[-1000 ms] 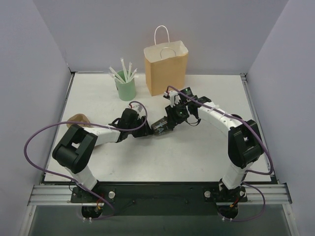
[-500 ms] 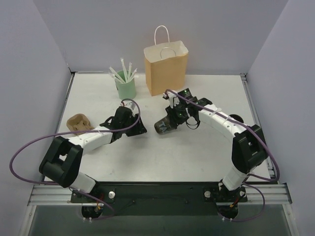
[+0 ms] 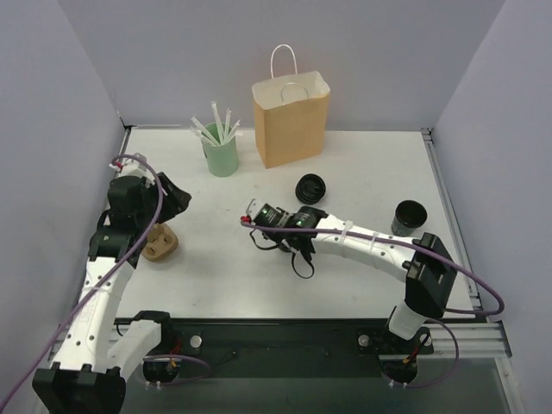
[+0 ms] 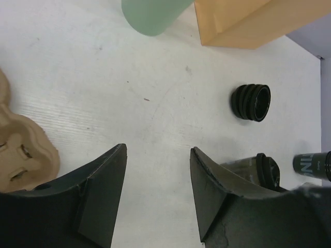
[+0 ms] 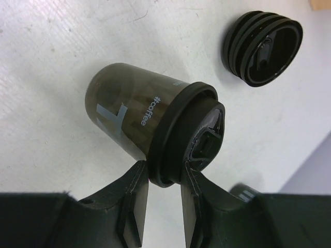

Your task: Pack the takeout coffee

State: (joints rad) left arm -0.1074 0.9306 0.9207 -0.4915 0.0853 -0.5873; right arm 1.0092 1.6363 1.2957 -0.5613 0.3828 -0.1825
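The takeout coffee (image 5: 139,111), a dark cup printed "#coffee" with a black lid (image 5: 189,137), is upright low over the white table. My right gripper (image 5: 163,173) is shut on the lid's rim, one finger on each side. The left wrist view shows the same cup (image 4: 248,166) at its right edge. My left gripper (image 4: 158,152) is open and holds nothing. It hangs raised at the table's left (image 3: 172,200), well apart from the cup. The brown paper bag (image 3: 291,119) stands open at the back. In the top view the right wrist hides the cup.
A stack of black lids (image 3: 310,188) lies just beyond the right wrist. An open black cup (image 3: 409,217) stands at the right. The mint-green cup of straws (image 3: 221,153) is left of the bag. The pulp carrier (image 3: 159,242) sits under the left arm.
The left gripper let go of the cup and swung back up to the left. The right arm carried the cup nearer, uncovering the lid stack and the open cup.
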